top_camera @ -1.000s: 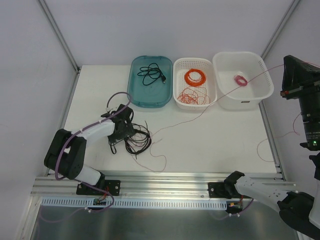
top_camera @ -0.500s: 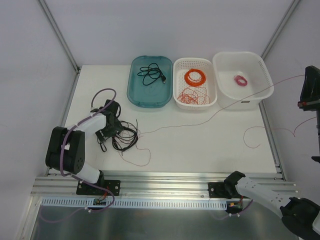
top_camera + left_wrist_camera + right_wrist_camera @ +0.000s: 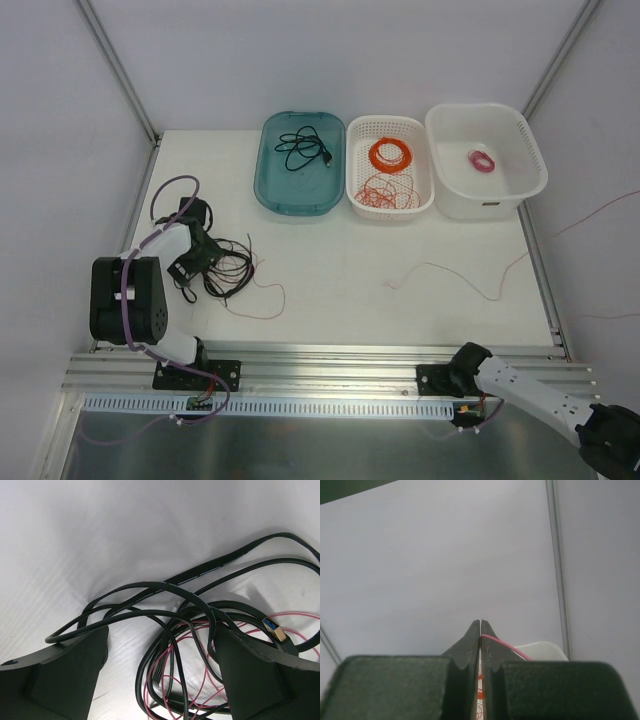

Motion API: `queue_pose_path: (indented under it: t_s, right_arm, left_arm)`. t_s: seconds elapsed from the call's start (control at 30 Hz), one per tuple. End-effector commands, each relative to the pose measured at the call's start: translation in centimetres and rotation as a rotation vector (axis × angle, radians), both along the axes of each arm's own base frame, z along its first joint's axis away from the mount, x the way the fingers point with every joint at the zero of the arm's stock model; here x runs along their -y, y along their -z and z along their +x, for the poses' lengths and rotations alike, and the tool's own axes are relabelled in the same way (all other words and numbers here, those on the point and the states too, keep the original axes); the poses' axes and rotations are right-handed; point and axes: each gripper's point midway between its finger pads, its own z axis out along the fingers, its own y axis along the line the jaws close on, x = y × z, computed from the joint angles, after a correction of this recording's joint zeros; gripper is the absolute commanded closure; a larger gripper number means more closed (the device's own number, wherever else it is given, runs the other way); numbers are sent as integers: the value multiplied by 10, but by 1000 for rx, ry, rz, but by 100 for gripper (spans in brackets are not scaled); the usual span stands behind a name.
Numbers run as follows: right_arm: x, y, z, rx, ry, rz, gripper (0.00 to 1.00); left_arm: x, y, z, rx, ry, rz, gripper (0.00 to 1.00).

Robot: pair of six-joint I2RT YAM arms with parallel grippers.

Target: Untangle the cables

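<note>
The cables form a small clump (image 3: 225,270) at the table's left: a thick black cord (image 3: 150,586) with a blue USB plug (image 3: 274,628), and thin pinkish-red strands (image 3: 170,670) threaded through it. My left gripper (image 3: 195,252) is open and low over the clump, with its fingers (image 3: 75,675) standing either side of the black loops. My right gripper (image 3: 480,622) is shut on a thin pinkish-red wire (image 3: 505,645) and is outside the top view. That wire (image 3: 450,275) lies loose across the right of the table and rises off the right edge.
A teal tray (image 3: 268,190) holding a black cable stands at the back. Beside it a white basket (image 3: 352,170) holds a neat orange ring coil (image 3: 390,153) and loose red strands. A white tub (image 3: 440,195) holds a small pink coil (image 3: 481,160).
My left gripper has dragged the clump leftwards. My right gripper has left the top view to the right, pulling the pinkish-red wire out of the clump; it now lies slack.
</note>
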Motion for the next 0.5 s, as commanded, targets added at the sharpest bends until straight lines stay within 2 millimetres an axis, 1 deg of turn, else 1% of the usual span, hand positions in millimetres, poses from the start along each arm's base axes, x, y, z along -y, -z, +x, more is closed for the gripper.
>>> queue_pose_path:
  t_s: [0.0,0.03,0.07,0.13,0.17,0.2,0.27,0.3,0.37,0.4,0.43,0.47]
  right_arm:
    - [3,4,6,-20,0,10,99]
    - [-1,8,10,-34,-17,6,99]
    - [-16,21,21,-74,-51,-13,99]
    - [-31,36,33,-124,-77,-40,99]
    - [-37,46,39,-159,-73,-46,99]
    - [-50,62,49,-199,-74,-80,99]
    - [-68,76,58,-236,-103,-98,99]
    - [-83,92,69,-278,-108,-131,99]
    - [-103,109,79,-324,-134,-167,99]
    - [-114,117,83,-347,-157,-172,99]
    - [-132,133,94,-393,-169,-212,99]
    - [-143,144,98,-423,-189,-227,99]
  left_arm:
    - [-18,-7,-4,-34,-7,44,14]
    - [-14,-8,-2,-27,6,21,15]
    - [-12,-9,-1,-23,13,7,15]
    - [-7,-14,2,0,33,-11,15]
    - [-1,-16,3,10,53,-39,15]
    - [3,-21,5,27,91,-43,14]
    - [11,-28,8,53,140,-59,14]
    - [18,-35,9,77,178,-72,13]
    - [35,-42,11,106,248,-96,12]
    - [45,-49,12,134,290,-123,11]
    - [56,-53,12,144,335,-137,11]
    - [63,-57,12,158,361,-150,10]
